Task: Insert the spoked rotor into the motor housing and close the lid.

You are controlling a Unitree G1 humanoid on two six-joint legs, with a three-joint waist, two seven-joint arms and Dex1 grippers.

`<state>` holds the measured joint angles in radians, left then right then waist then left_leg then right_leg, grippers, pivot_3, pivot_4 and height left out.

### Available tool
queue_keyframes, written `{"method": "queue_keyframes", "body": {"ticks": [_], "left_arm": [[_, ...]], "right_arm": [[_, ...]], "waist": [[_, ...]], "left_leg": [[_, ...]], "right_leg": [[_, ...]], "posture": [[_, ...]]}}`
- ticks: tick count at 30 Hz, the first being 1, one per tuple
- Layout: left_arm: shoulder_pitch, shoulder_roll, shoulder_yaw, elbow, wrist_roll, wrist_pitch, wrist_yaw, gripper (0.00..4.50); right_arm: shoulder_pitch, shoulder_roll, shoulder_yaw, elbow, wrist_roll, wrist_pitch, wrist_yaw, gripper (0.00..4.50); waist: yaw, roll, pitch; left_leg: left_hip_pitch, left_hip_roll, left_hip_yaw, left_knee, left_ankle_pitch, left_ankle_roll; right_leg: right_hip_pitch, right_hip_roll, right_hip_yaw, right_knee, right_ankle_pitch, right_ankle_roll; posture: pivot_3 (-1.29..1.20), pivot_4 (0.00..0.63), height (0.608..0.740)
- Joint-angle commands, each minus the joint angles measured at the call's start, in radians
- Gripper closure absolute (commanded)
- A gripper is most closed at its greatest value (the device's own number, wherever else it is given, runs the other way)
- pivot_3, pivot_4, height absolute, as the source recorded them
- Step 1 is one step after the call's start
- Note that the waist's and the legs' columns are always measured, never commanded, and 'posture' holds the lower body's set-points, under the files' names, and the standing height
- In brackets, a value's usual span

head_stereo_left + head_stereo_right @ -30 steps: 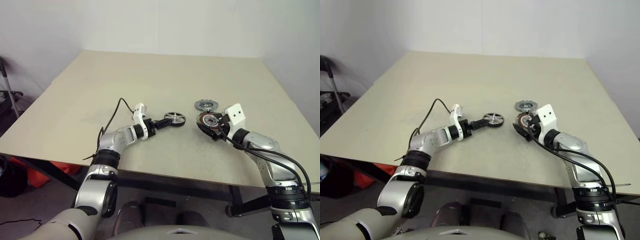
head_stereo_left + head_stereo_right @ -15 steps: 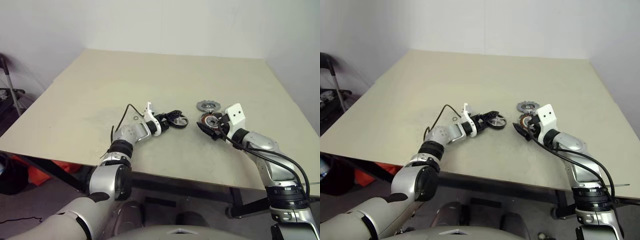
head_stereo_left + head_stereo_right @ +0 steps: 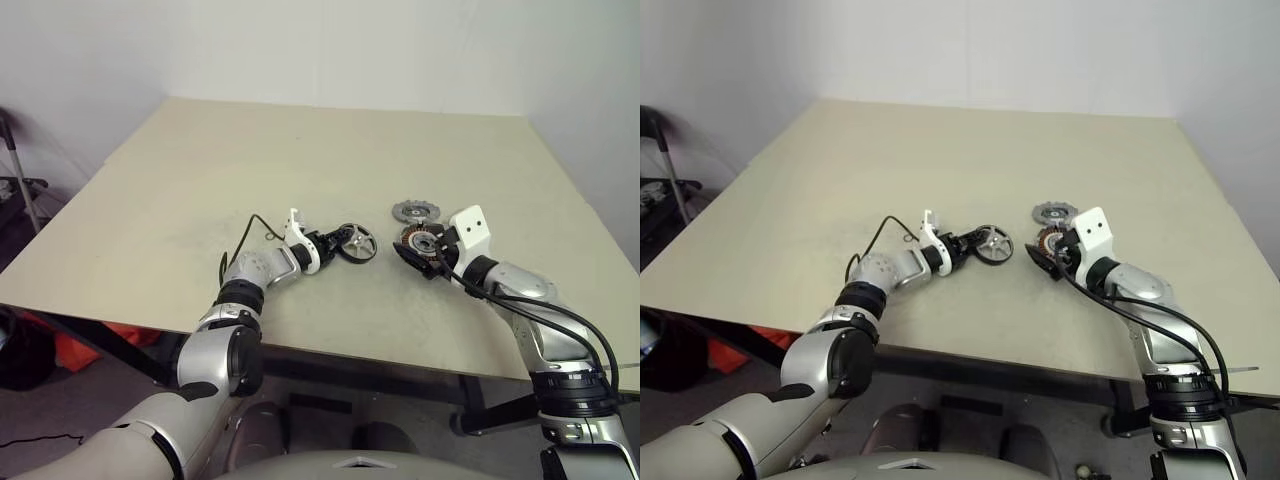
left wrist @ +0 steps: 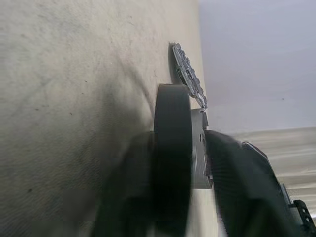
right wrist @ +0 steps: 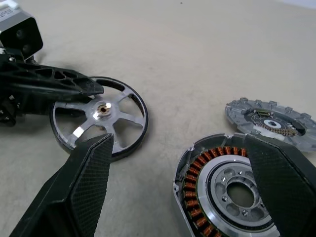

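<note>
The left gripper (image 5: 91, 111) clamps the spoked rotor (image 5: 100, 116) across its black rim, one finger over the silver face, the other under it. The wheel is tipped up on the table (image 3: 330, 150). To seat it well, it should be levelled and its hub centred over the housing's hub before lowering. At three o'clock from the rotor, the right gripper (image 5: 182, 192) stands wide around the motor housing (image 5: 224, 185), a silver cup ringed with copper windings. The lid (image 5: 273, 121), dull grey and notched, lies at twelve o'clock of the housing.
</note>
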<state>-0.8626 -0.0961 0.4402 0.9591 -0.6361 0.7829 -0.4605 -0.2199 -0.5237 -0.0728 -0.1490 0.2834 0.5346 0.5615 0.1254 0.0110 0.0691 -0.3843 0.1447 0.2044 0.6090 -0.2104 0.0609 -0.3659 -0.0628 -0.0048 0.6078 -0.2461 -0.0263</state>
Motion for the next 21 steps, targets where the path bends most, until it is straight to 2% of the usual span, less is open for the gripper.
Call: {"method": "queue_keyframes", "body": {"ticks": [1,12,16,21], "left_arm": [[-0.011,0.001,0.002,-0.017,-0.014,0.007,-0.011,3.32],[0.006,0.009,0.010,-0.031,-0.026,0.015,-0.038,3.32],[0.010,0.009,0.009,-0.037,-0.028,0.018,-0.045,4.11],[0.008,0.017,0.023,-0.032,-0.037,0.015,-0.035,4.10]], "right_arm": [[-0.021,-0.002,-0.016,-0.018,-0.001,-0.017,-0.007,0.15],[-0.022,-0.004,-0.019,-0.019,-0.005,-0.011,-0.009,0.15],[-0.024,-0.003,-0.019,-0.017,-0.006,-0.011,-0.010,0.15],[-0.026,-0.003,-0.016,-0.014,-0.007,-0.013,-0.012,0.15]], "waist": [[0.000,0.000,0.000],[0.000,0.000,0.000],[-0.001,0.000,0.000],[-0.001,0.000,0.000]], "left_leg": [[0.000,0.000,0.000,0.000,0.000,0.000],[0.000,0.000,0.000,-0.001,0.000,0.000],[0.000,0.000,0.000,-0.002,0.001,0.000],[0.000,0.000,0.000,-0.002,0.001,0.000]], "right_leg": [[0.000,0.000,0.000,0.000,0.000,0.000],[0.000,-0.001,-0.001,-0.001,0.000,0.000],[0.000,-0.001,-0.001,-0.001,0.000,0.000],[0.000,-0.001,-0.002,-0.001,0.000,0.000]], "posture": [[0.00,0.000,0.740],[0.00,0.000,0.740],[0.00,0.000,0.740],[0.00,0.000,0.740]]}}
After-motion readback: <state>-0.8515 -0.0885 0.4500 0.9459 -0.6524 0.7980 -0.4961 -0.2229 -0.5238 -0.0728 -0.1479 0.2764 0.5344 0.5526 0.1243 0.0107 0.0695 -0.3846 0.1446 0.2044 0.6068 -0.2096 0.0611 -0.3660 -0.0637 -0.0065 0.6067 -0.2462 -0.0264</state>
